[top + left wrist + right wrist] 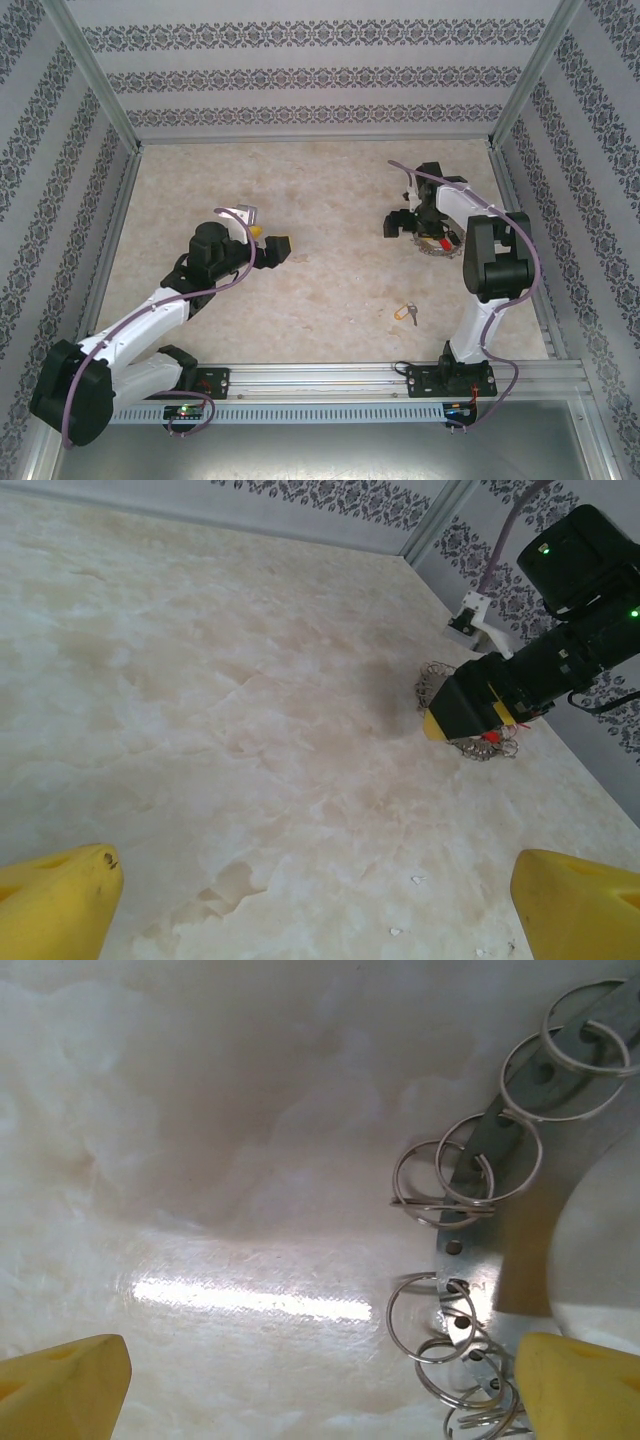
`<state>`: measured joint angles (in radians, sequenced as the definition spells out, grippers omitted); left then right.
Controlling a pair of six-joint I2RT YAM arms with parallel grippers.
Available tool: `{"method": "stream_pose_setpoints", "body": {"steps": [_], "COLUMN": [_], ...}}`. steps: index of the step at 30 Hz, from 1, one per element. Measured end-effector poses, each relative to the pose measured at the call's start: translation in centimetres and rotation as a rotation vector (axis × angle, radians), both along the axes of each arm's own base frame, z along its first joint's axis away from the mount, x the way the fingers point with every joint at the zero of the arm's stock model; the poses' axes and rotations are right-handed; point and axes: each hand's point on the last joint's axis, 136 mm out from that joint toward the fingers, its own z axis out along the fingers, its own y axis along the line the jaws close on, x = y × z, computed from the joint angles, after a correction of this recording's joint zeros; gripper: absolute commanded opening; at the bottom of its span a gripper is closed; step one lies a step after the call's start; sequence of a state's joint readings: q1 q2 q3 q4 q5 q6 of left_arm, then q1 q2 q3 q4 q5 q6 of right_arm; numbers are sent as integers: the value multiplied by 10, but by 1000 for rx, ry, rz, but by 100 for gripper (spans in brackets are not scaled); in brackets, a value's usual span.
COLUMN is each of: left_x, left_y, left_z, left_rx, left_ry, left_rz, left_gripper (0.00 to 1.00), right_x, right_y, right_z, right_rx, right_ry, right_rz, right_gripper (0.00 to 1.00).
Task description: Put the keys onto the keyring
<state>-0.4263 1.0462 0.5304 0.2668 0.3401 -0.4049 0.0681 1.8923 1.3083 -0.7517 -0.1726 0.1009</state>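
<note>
Keyring [458,1260] under spread right fingers [60,1385], key [408,314] apart

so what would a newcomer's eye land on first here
The silvery, scalloped keyring lies at the right side of the table, right under the right arm's open fingers. A lone grey-headed key lies apart from it, closer to the table's near edge. The left arm's fingers hang open over the left half.
</note>
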Motion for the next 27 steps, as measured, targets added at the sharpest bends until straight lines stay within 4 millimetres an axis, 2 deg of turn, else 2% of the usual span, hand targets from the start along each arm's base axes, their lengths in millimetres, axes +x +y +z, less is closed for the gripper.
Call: {"method": "stream_pose_setpoints", "body": {"steps": [5, 9, 13, 18, 27], "left_x": [-2, -2, -2, -3, -2], "left_y": [1, 1, 2, 1, 0], "left_z": [2, 0, 1, 4, 0], "left_rx": [-4, -2, -3, -3, 0], "left_ry": [-8, -6, -10, -21, -11], "left_rz": [1, 1, 3, 3, -2], "left_gripper": [100, 100, 100, 100, 100], "right_x": [4, 21, 33, 24, 11], "right_y": [-8, -13, -14, -15, -7], "right_z": [5, 13, 4, -14, -18], "right_rx": [-45, -61, -62, -62, -24], "right_ry": [-6, -28, -14, 53, 113], "right_rz": [-8, -18, -21, -19, 19], "right_gripper": [98, 98, 98, 98, 98]}}
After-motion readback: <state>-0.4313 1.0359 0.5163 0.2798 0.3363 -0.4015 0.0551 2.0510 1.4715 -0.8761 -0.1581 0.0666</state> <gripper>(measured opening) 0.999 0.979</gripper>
